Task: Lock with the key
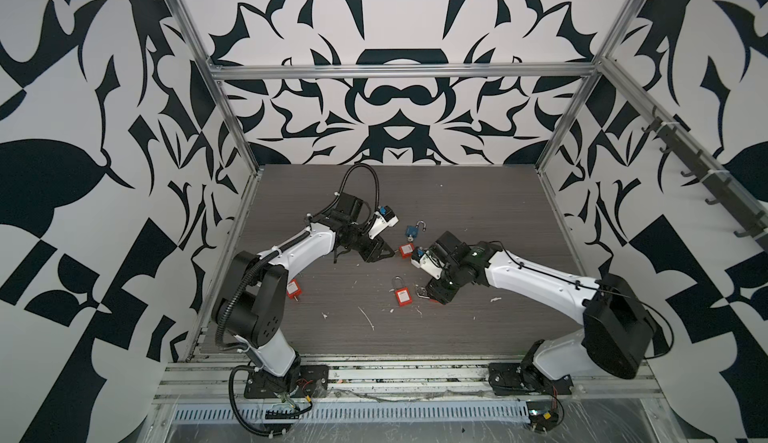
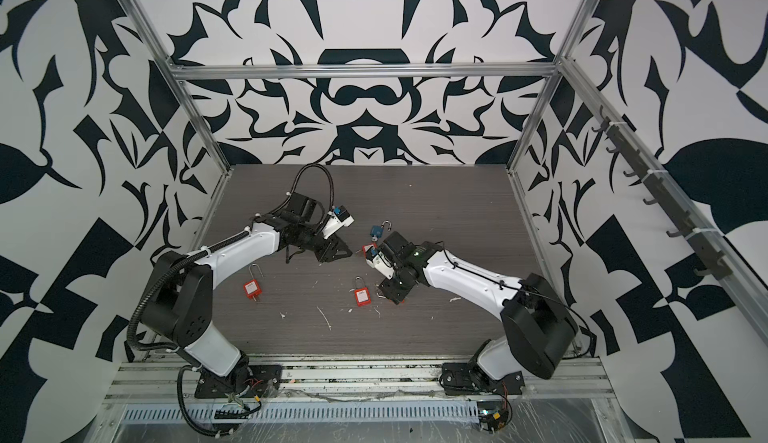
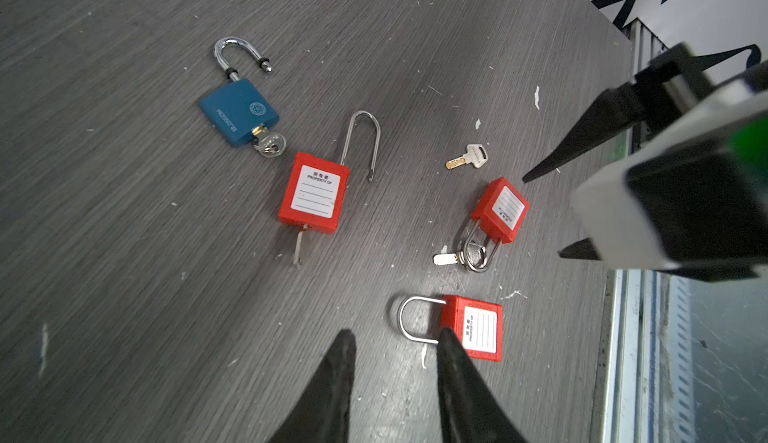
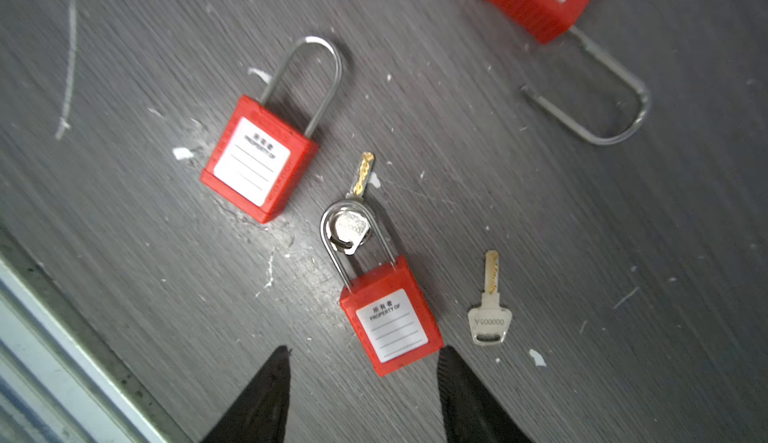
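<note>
The right claw (image 4: 365,348) hangs low over the worktop (image 1: 478,212) with its jaws spread and nothing gripped. A red padlock with a key ring (image 4: 390,324) lies flat between the two black tips. One corner of its body is just beside one tip, and it is clear of the other. Its shackle is pushed home, and a ringed key hangs on it with the brass blade poking out past the loop. A loose key (image 4: 490,320) lies flat just beside that lock, touching nothing.

In both top views this padlock is mostly hidden under the right claw, a little right of the frame's centre. A shut red padlock (image 1: 403,295) sits just to its left. Further up the frame is an open red padlock (image 3: 313,191) with its long shackle swung out and a key in its base. Above that lies a blue padlock (image 3: 239,112), its shackle also open and a key in it.

The left claw (image 3: 395,333) hovers above the worktop, left of centre. Its jaws are partly apart with bare worktop showing between them, holding nothing. A fourth red padlock (image 2: 252,289) lies at the lower left of the worktop.
</note>
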Robot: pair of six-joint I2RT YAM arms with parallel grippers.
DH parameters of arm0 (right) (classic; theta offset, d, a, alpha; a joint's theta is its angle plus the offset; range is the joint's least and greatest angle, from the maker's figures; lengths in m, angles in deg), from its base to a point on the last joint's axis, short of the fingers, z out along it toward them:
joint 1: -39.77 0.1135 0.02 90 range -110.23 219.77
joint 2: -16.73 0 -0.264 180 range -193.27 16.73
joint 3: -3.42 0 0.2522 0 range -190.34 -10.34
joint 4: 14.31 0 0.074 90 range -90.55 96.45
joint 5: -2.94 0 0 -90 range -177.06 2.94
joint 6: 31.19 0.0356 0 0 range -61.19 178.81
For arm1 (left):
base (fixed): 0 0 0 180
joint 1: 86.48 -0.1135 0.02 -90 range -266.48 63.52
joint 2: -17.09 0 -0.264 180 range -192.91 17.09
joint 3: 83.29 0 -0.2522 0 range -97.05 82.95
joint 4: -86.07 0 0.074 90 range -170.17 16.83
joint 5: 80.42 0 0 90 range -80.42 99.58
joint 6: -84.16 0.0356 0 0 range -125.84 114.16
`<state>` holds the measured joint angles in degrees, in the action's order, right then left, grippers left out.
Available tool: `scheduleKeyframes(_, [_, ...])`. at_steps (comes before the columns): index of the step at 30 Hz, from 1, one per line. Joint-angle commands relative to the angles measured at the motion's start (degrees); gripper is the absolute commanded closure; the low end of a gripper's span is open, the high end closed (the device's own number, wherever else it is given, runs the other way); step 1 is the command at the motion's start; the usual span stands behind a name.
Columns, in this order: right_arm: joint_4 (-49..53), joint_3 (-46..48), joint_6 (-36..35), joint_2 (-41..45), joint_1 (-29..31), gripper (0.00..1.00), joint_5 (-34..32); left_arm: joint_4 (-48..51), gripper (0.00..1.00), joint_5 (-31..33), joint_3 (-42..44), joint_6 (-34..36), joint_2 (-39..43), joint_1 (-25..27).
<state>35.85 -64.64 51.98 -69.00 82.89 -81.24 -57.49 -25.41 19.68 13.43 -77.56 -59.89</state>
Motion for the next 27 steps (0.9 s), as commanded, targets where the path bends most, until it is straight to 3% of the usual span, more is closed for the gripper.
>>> scheduleKeyframes(1, [2.01,-1.31,-2.52,-2.07,-0.05,0.4,-1.69,0.26,0.64,-0.95,1.01,-0.36,2.23,-0.09])
scheduleKeyframes(16, [-1.72,-1.47,-2.81,-7.37,0.14,0.44,-5.27,0.42,0.64,-0.01,2.43,-0.24,3.59,-0.05])
scheduleKeyframes(27, [-1.82,0.29,8.0,-3.89,1.7,0.56,-9.69,0.3,0.64,-0.27,2.52,-0.5,3.63,-0.05])
